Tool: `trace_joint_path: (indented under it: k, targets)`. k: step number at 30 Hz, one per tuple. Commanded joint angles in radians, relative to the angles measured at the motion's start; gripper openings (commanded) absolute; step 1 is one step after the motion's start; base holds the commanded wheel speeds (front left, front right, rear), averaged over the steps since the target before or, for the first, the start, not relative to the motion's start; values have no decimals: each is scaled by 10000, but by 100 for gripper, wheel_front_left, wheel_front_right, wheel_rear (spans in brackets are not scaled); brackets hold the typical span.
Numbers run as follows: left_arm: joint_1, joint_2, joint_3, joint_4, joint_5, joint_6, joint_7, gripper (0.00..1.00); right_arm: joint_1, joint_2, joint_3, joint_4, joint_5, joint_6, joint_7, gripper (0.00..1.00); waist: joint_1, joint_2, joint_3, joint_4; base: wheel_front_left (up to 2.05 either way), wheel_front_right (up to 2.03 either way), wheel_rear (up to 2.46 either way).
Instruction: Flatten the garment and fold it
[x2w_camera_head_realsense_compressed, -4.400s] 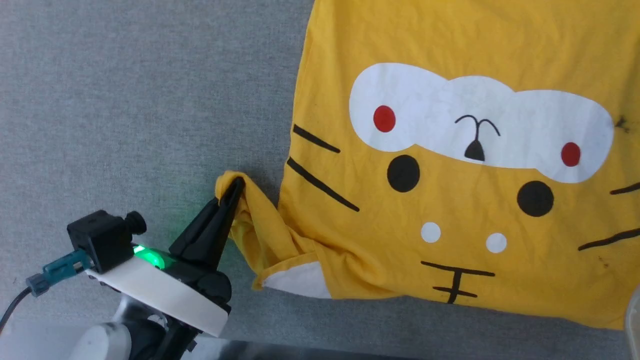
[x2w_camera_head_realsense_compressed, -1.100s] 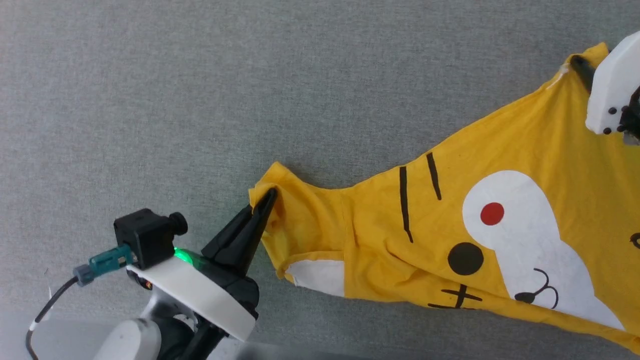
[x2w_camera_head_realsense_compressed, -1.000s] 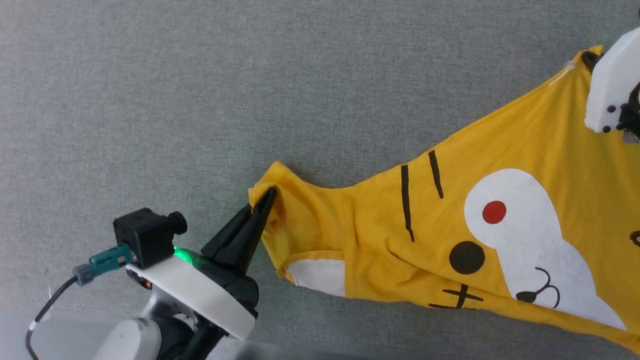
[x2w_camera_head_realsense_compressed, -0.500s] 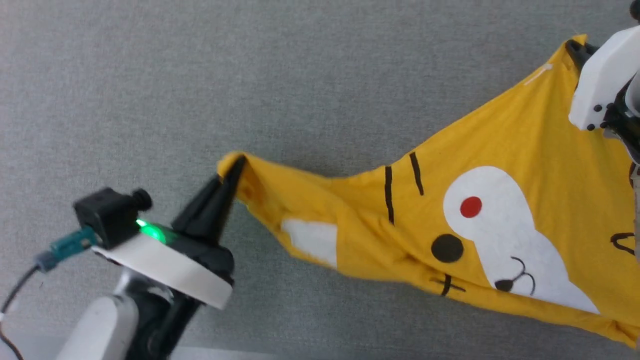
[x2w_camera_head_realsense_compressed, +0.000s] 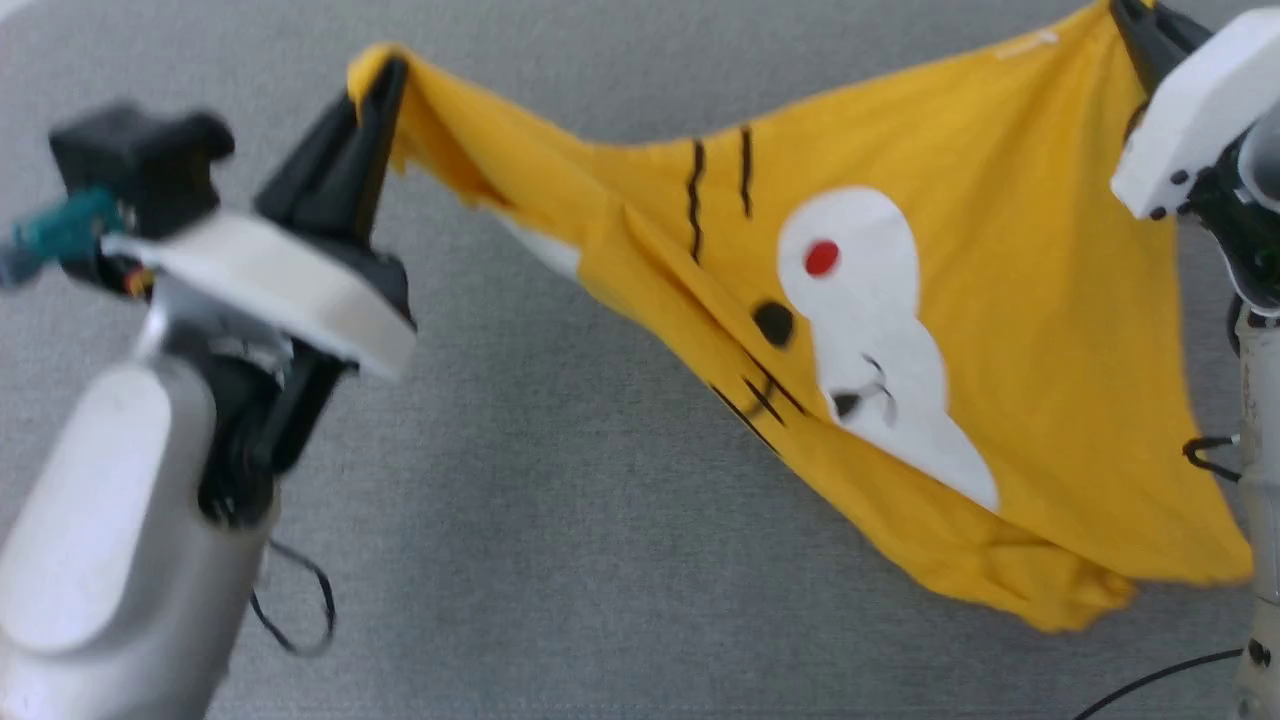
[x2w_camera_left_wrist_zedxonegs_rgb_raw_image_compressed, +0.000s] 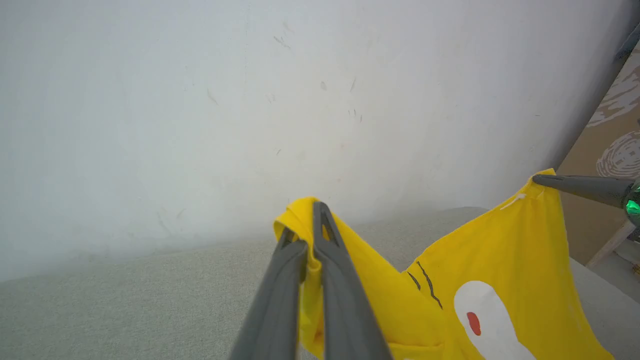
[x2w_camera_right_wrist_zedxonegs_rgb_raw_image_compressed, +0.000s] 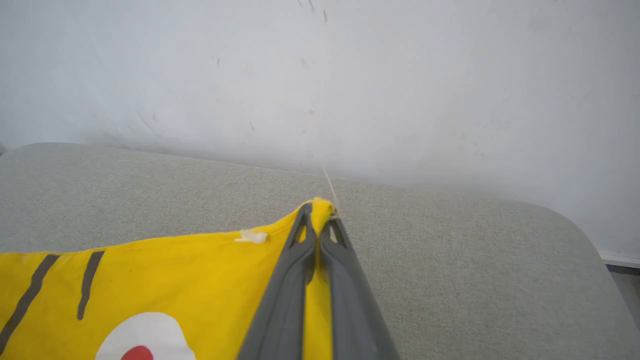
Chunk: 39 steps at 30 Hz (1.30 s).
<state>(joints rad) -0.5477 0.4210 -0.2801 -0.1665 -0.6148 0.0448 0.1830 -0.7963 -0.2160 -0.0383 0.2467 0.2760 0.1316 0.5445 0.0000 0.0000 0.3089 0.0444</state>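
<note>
Garment: a bright yellow, wrinkly cotton T-shirt (x2w_camera_head_realsense_compressed: 1040, 300) with white patches, a red dot and thin black lines. It hangs stretched between both grippers above the grey fabric-covered table (x2w_camera_head_realsense_compressed: 560, 560), sagging lowest toward the near right.
Left: the left gripper (x2w_camera_head_realsense_compressed: 380, 75) has its dark fingers pinched on one yellow corner, toward the table's far left.
Right: the right gripper (x2w_camera_right_wrist_zedxonegs_rgb_raw_image_compressed: 318, 212) is clamped on another corner, toward the far right edge.
Backdrop: a plain white wall (x2w_camera_right_wrist_zedxonegs_rgb_raw_image_compressed: 320, 75).

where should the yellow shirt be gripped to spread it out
At two opposite outer ends of the shirt, one pincer coming in from each side. Pinched that way by the left pincer and right pincer, its top edge hangs stretched between them.
</note>
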Motion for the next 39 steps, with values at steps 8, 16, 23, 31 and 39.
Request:
trace_joint_path:
  k: [8, 16, 23, 31, 39]
  targets:
    - [-3047, 93, -538, 1980, 731, -477, 664, 0, -981, 124, 373, 167, 2, -9, 164, 0, 0, 0, -1489, -917, 0, 0, 0]
    - [-4990, 113, -872, 3905, 1323, -799, 697, 0, -2099, 336, 442, 904, -337, -9, 289, 0, 0, 0, -2061, -1306, 0, 0, 0]
    - [-6449, 38, -979, 5292, 1764, -694, 634, 0, -3131, 593, 398, 1691, -786, -9, 343, 0, 0, 0, -2172, -1463, 0, 0, 0]
    - [-7702, 86, -911, 6154, 1944, -590, 694, 0, -4038, 725, 266, 2402, -1216, -9, 219, 0, 0, 0, -1892, -1492, 0, 0, 0]
    - [-8689, -178, -653, 6581, 1708, -439, 547, 0, -4944, 928, -16, 2833, -1652, -9, -14, 0, 0, 0, -625, -1436, 0, 0, 0]
